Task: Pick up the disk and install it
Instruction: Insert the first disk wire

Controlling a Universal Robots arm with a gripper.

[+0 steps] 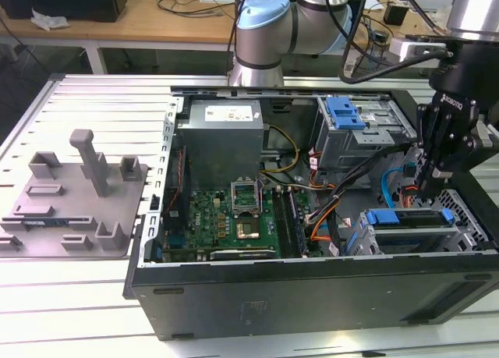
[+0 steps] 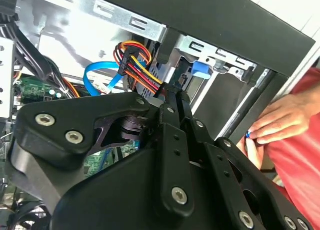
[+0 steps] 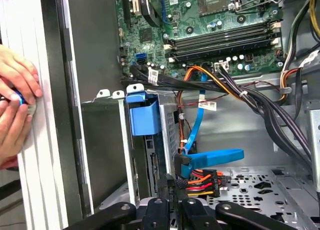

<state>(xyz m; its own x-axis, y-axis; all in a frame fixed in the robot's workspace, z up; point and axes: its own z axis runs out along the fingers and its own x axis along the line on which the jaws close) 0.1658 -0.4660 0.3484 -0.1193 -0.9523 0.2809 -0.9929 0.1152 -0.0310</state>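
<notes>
The disk (image 1: 405,217) sits in the lower drive bay at the front corner of the open computer case, at the exterior view's right, its blue carrier bracket along the upper edge. In the first wrist view the disk's blue bracket tab (image 3: 144,115) stands at the bay's mouth, with the drive edge-on below it. My gripper (image 1: 426,191) hangs just above and behind the bay, fingers nearly shut with a small gap between them. In both wrist views its tips (image 3: 171,200) (image 2: 173,97) point at the black connector with red, yellow and orange wires (image 3: 200,180) behind the drive.
A second blue-fronted bay (image 1: 347,112) sits higher up. Cable bundles (image 3: 260,104) and a blue data cable (image 3: 212,157) cross the space beside the bay. The motherboard (image 1: 234,217) fills the case's middle. A person's hands (image 3: 15,104) hold a small blue item outside the case wall.
</notes>
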